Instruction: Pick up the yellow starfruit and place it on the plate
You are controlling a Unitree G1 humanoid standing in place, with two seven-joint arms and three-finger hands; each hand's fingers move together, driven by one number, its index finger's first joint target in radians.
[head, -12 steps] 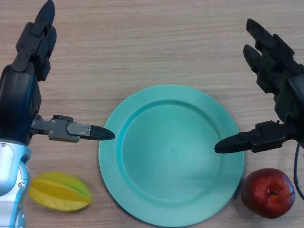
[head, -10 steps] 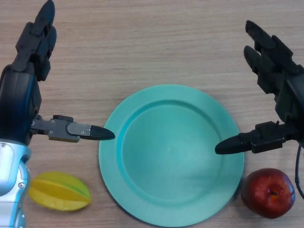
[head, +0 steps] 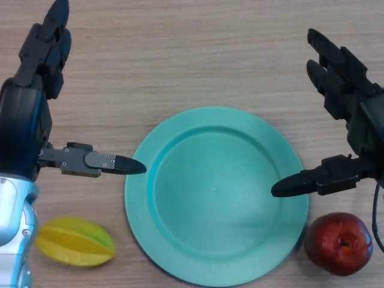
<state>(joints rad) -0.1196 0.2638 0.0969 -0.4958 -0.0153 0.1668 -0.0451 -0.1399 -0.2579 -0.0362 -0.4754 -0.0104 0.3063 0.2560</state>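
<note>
Lying on the wooden table (head: 180,54) near the bottom left corner: yellow starfruit (head: 75,242), apart from the green plate (head: 174,234), not being touched by anything. Hovering above it, left hand (head: 27,114), spread wide open, fingers pointing away, thumb (head: 102,162) reaching toward the plate's left rim, holding nothing. Showing on the other side, right hand (head: 354,108), also wide open and holding nothing, thumb reaching over the plate's right rim. Sitting just beside the plate at bottom right: red apple (head: 338,243).
</note>
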